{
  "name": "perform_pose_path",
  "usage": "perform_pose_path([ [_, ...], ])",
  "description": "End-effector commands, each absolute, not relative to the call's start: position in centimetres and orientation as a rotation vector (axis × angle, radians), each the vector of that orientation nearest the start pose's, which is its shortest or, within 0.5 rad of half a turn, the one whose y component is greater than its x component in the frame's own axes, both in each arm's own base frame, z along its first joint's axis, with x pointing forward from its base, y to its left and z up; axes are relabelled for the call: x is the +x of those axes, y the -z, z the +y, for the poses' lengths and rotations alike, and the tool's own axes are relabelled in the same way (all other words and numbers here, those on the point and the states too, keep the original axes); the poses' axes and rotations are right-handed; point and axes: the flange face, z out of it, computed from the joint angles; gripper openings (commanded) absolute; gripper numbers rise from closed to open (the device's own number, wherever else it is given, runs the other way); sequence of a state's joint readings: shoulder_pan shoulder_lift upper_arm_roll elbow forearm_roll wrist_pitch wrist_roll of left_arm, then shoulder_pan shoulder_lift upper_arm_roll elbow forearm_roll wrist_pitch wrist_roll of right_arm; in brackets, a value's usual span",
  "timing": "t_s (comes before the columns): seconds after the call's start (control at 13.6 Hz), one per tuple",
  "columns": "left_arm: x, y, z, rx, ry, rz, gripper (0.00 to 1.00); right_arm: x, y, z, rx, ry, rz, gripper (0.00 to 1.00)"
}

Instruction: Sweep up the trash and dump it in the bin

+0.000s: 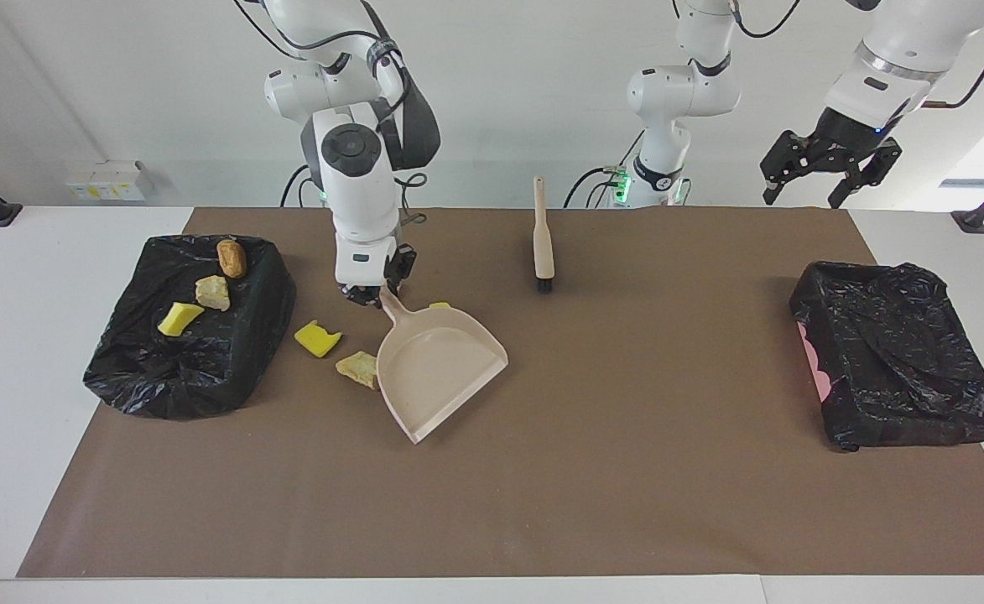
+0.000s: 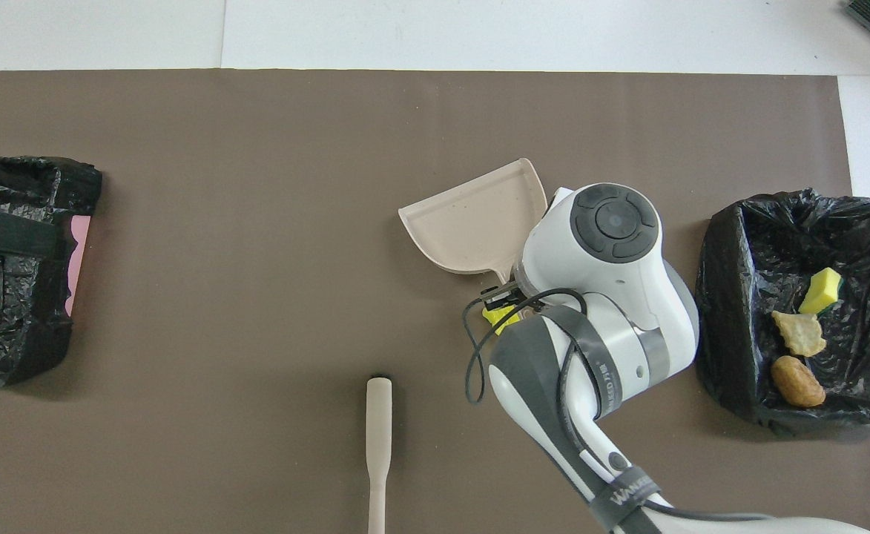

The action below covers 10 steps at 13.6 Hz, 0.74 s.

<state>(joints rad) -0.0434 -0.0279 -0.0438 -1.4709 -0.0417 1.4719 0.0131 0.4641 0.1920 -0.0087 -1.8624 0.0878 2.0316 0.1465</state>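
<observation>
**Dustpan gripped at handle, scraps split between bin and mat**

Dustpan [image 1: 439,365] is over the brown mat [image 1: 542,486], handle end lifted. Its long axis runs diagonal: handle end points back toward the robots, wide mouth opens away from them & toward the left arm's end of the table. Your right gripper [image 1: 367,294] is at the handle tip, fingers closed on it.

Trash, as you see it:
- 3 pcs inside the black-lined bin [image 1: 122,377] at the right arm's end: orange-brown bread piece [image 1: 231,257], tan lump [image 1: 213,292], yellow sponge [image 1: 179,318].
- 2 pcs on the mat btwn bin and dustpan: second yellow sponge [image 1: 317,338], second tan lump [image 1: 358,368] lying lower than the pan's side wall.
- 1 yellow scrap [image 1: 439,305] peeks over the pan's rear wall, on the robots' side.

Brush [image 1: 544,237] lies on the mat near the robots, long axis pointing straight at them, bristles at the end away from them.

Left gripper [image 1: 827,172] waits up high, fingers spread wide, holding nothing, toward the second black-lined bin [image 1: 894,361] at the left arm's end.
</observation>
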Motion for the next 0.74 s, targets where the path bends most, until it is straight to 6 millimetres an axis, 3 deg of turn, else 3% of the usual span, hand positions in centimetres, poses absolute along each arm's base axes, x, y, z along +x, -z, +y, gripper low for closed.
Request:
perform_pose_path([
  [0.0,52.7,-68.3,-4.7,-3.176,0.032,0.159,1.00,55.0,-40.9,31.2,-3.023,-0.026,-0.111,0.00],
  [0.29,52.3,-68.3,-5.2,-3.175,0.015,0.160,1.00,55.9,-37.7,36.8,-3.008,0.015,0.087,0.00],
  [0.44,52.3,-68.3,-5.5,-3.167,0.022,0.170,1.00,56.3,-34.9,38.3,-2.994,0.053,0.130,0.00],
  [0.52,52.3,-68.3,-5.8,-3.164,0.020,0.174,1.00,56.1,-34.3,39.5,-2.972,0.077,0.163,0.18],
  [0.59,52.4,-68.2,-6.2,-3.157,0.020,0.172,1.00,56.1,-34.4,39.8,-2.967,0.112,0.135,0.99],
  [0.66,52.4,-68.2,-6.6,-3.138,0.024,0.174,1.00,56.0,-34.7,39.9,-2.966,0.119,0.126,1.00],
])
